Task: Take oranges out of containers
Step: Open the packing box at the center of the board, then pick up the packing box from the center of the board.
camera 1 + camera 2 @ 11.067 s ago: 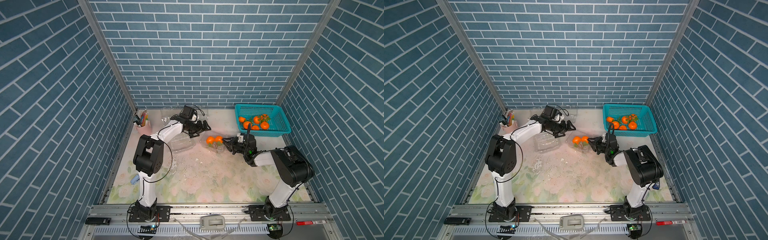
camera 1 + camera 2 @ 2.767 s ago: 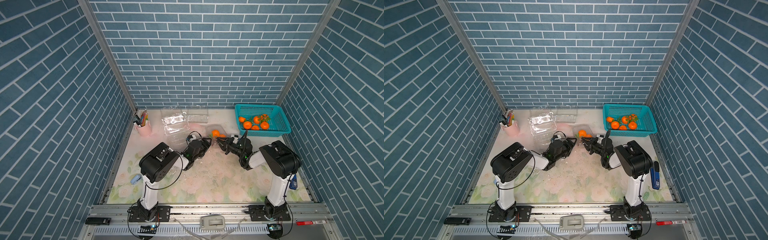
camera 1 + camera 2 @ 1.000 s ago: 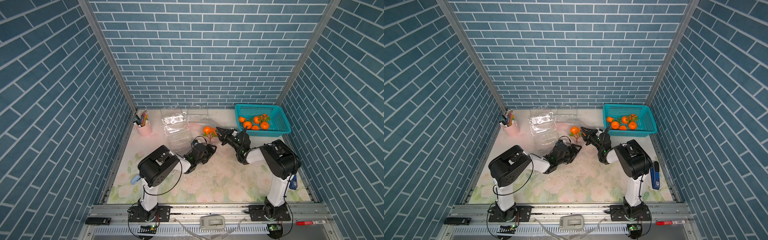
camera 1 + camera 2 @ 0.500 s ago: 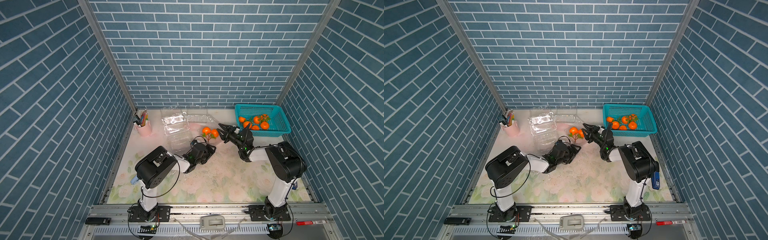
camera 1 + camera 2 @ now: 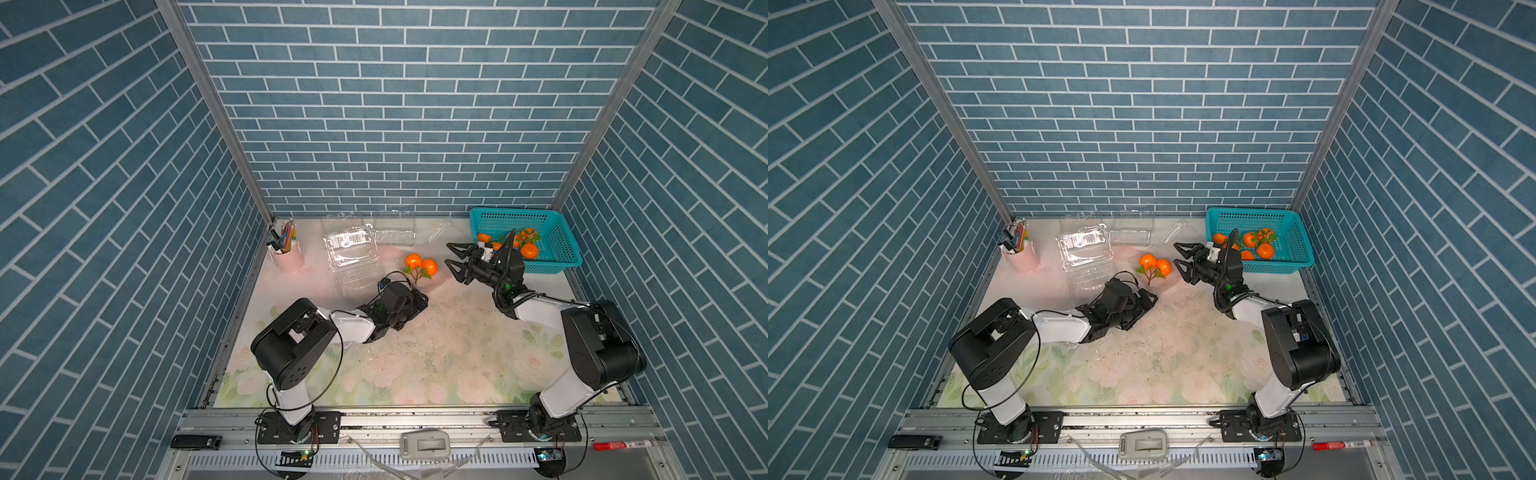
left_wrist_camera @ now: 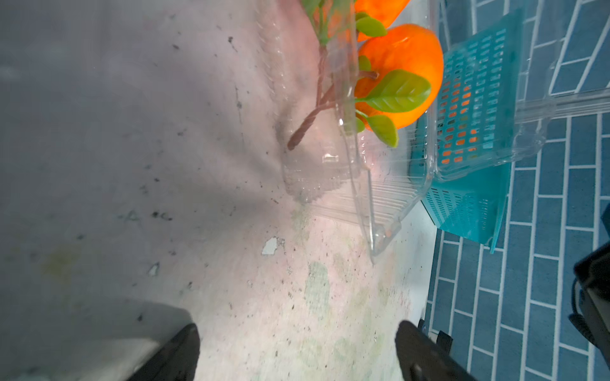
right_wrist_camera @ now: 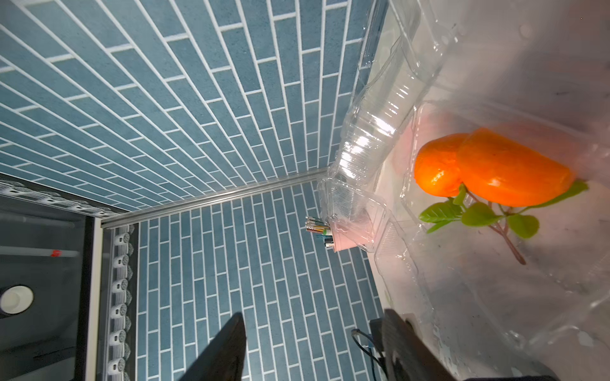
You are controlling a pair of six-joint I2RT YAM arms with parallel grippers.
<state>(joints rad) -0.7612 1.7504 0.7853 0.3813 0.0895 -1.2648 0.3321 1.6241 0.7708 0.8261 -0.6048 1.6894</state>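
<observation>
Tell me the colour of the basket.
The basket is teal, with perforated walls. It shows best in a top view.

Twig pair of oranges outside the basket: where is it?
In a top view the twig pair lies toward the back, between the clear containers and the teal basket, beside the right gripper.

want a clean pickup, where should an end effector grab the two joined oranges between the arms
Probably the brown twig, from above: it sticks out past the joined oranges toward the robot, thin enough to pinch; the two round fruits together are wide.
</observation>
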